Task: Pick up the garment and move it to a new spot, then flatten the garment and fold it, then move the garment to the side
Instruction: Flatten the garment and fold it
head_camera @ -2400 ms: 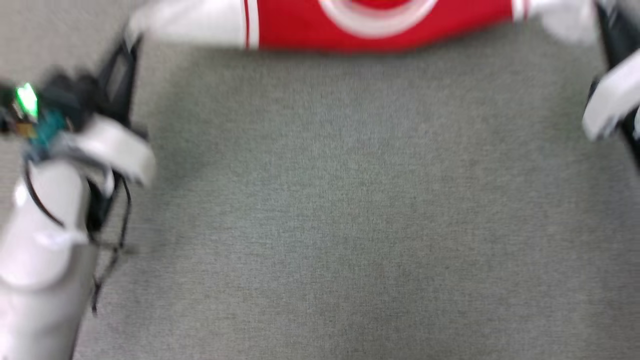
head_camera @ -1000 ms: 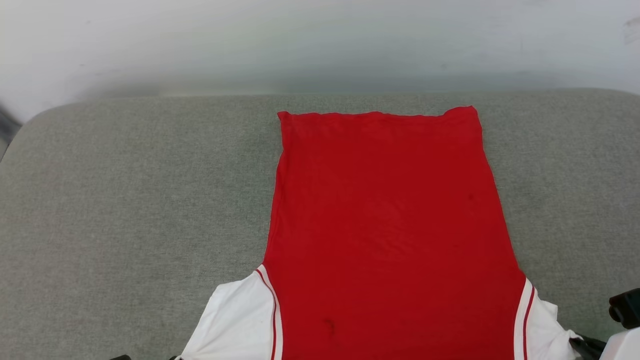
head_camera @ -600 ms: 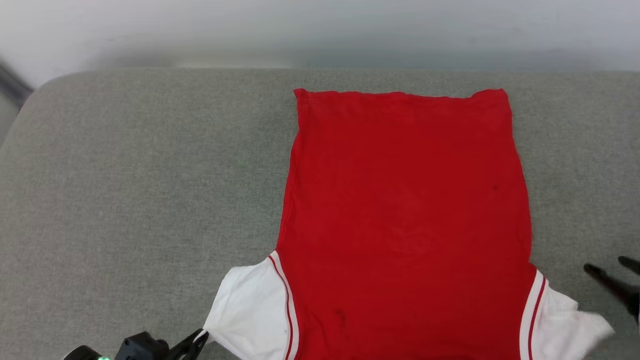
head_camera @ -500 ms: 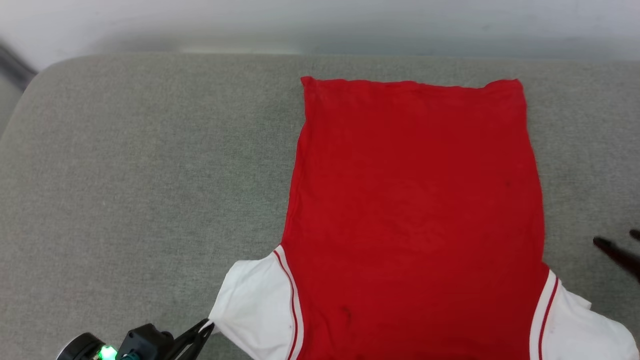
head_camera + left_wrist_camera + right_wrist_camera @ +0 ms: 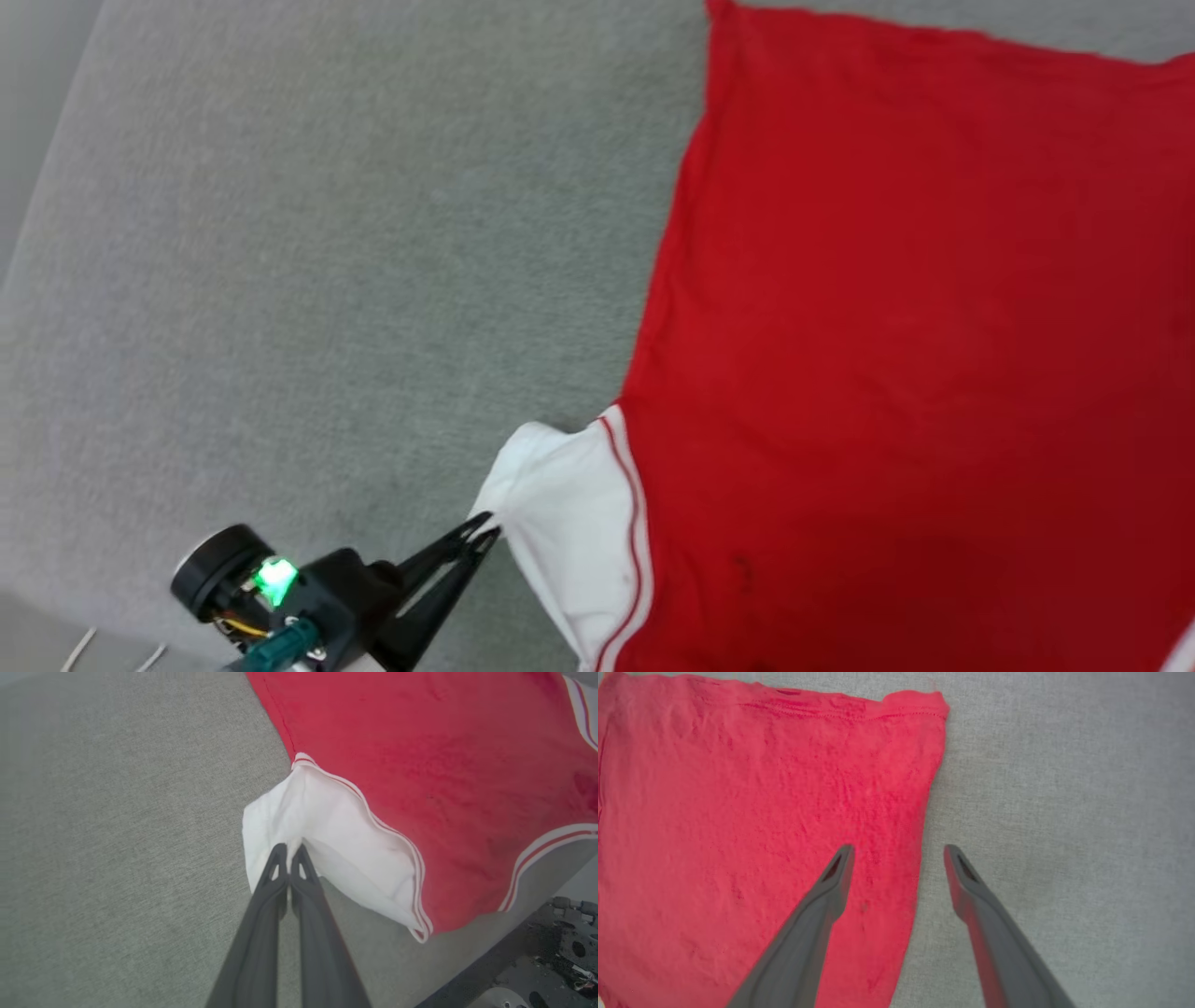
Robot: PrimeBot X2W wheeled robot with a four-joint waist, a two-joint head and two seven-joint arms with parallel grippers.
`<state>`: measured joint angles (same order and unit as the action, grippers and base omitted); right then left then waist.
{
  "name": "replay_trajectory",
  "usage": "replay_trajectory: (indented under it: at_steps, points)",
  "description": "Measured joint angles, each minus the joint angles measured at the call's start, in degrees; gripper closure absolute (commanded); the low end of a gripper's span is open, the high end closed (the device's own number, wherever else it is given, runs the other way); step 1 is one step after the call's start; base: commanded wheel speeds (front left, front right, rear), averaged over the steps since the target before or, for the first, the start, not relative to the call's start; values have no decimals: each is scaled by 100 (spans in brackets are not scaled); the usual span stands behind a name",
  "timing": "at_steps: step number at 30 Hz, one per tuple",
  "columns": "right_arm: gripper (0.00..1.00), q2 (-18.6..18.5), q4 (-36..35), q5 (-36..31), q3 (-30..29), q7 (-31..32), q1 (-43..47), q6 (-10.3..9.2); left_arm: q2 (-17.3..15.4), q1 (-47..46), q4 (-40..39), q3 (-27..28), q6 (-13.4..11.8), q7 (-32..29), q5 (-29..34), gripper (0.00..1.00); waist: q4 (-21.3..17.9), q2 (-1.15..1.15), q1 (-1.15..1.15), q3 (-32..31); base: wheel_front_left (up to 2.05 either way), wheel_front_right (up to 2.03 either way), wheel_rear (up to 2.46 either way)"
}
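Red garment (image 5: 915, 327) lies spread flat on the grey fabric bench (image 5: 327, 233), plain red side up. In the head view it takes up the right half, with its straight hem toward the top and its sleeves toward the bottom. The left pincer (image 5: 487, 528) sits at lower left, clenched on the outer edge of the white sleeve (image 5: 569, 504), and the cloth puckers toward its tips. A green light (image 5: 275, 577) glows on the wrist behind it. Red-white trim (image 5: 627, 485) runs where the sleeve meets the red body.

In the left wrist view both fingers (image 5: 261, 914) are pressed together, pinching a fold of the white sleeve. The sleeve bunches into a ridge at the tips (the rest of it lies on the bench). The red body lies flat beyond, to the upper right. A second striped band runs along the garment's near edge, close to the bench's edge. Dark machine parts (image 5: 560, 952) show below that edge at lower right, too blurry to tell what they are.

In the right wrist view the right pincer (image 5: 899, 849) is released, fingers wide apart and gripping nothing. It sits over the garment's side edge, one finger over red cloth and the other over bare bench. Cannot tell whether the tips touch the surface. The stitched hem (image 5: 840, 711) runs along the top of this view, with its corner slightly curled. Small wrinkles cross the red cloth.
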<state>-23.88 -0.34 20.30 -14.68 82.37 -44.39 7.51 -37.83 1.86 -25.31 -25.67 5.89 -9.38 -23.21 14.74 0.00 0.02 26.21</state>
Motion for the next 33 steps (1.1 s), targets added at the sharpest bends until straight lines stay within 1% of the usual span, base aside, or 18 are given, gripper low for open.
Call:
replay_trajectory:
  at_steps: [2,4,7,10,15,21,22,24,30,33]
  points:
    - [0,76,182,-383,-155,203,-297,-1,65,-92,-138,-58,14,-22,-29,100,177,0,0,158,0,0,0]
    - [0,26,292,-742,-257,298,-500,-1,70,-166,-249,-93,16,-56,-21,100,342,0,0,308,0,0,0]
    - [0,18,448,-1163,-544,394,-769,-1,86,-264,-343,-88,14,-55,-12,100,556,0,0,525,0,0,0]
    - [0,27,549,-1463,-676,441,-873,-1,83,-337,-394,-91,14,-54,21,100,727,0,0,717,0,0,0]
    - [0,169,615,-1701,-761,428,-1071,-1,81,-378,-391,-87,14,-1,32,100,882,0,0,979,0,0,0]
    - [0,259,638,-1830,-700,376,-1043,-1,87,-450,-313,-101,15,56,33,100,903,0,-1,1122,0,0,0]
    - [42,275,648,-1831,-711,346,-1027,-1,87,-453,-300,-102,15,56,32,100,897,0,-1,1126,0,0,0]
    - [100,297,656,-1834,-732,326,-965,-1,88,-463,-275,-104,15,66,32,100,881,0,-1,1118,0,0,0]
    - [100,415,715,-1759,-745,242,-742,-1,71,-475,-207,-70,3,97,19,100,788,0,-1,976,0,0,0]
    - [100,474,699,-1674,-728,210,-467,-1,82,-468,-154,-45,-35,103,-78,100,708,0,-1,825,0,0,0]
